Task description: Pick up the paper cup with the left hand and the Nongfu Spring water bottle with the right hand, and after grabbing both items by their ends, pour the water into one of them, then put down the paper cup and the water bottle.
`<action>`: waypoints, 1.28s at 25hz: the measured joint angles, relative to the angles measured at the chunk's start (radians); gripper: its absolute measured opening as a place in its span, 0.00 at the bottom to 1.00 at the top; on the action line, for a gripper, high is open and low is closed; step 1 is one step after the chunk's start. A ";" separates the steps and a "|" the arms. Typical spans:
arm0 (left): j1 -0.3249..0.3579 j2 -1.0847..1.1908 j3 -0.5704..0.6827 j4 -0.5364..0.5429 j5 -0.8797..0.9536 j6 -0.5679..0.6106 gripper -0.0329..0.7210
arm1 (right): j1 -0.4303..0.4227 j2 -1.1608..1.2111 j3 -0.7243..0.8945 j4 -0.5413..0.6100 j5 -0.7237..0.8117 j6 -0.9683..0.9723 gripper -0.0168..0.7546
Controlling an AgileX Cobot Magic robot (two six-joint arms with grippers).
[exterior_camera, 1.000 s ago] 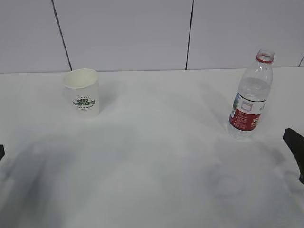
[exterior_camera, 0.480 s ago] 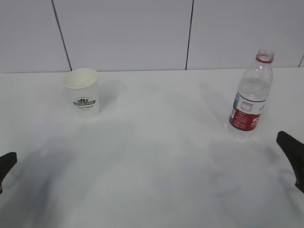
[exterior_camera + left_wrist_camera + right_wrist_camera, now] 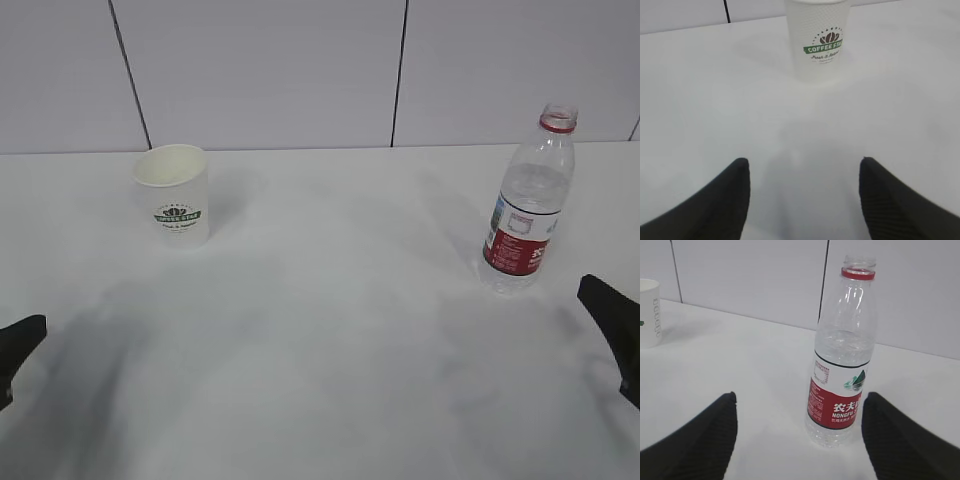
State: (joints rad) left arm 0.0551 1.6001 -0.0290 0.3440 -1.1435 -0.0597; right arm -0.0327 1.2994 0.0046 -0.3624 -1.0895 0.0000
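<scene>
White surface (image 3: 330,330) carries the clear plastic Nongfu Spring water bottle (image 3: 529,205) with its red-and-white label, standing upright and uncapped at the right, and the small white paper cup (image 3: 174,194) with a green logo, upright at the far left, well apart from it. Tipping is the risk, I judge: a finger clipping the open bottle would spill the water, and the light cup would skid or crush. Right gripper (image 3: 799,432) hovers above the table with the bottle framed between wide-open, empty jaws; left gripper (image 3: 805,192), equally wide and empty, points at the cup from farther back.
</scene>
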 joint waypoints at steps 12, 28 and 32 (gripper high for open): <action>0.000 0.000 -0.047 0.012 -0.002 -0.002 0.72 | 0.000 0.000 0.000 0.000 -0.004 0.000 0.78; 0.000 0.000 -0.050 0.026 -0.002 -0.025 0.81 | 0.000 0.141 0.000 0.018 -0.042 0.000 0.87; 0.000 0.000 -0.050 0.026 -0.002 -0.026 0.81 | 0.000 0.263 -0.005 0.022 -0.046 0.000 0.88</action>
State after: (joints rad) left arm 0.0551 1.6004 -0.0793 0.3696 -1.1452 -0.0858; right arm -0.0327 1.5629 -0.0008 -0.3408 -1.1353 0.0000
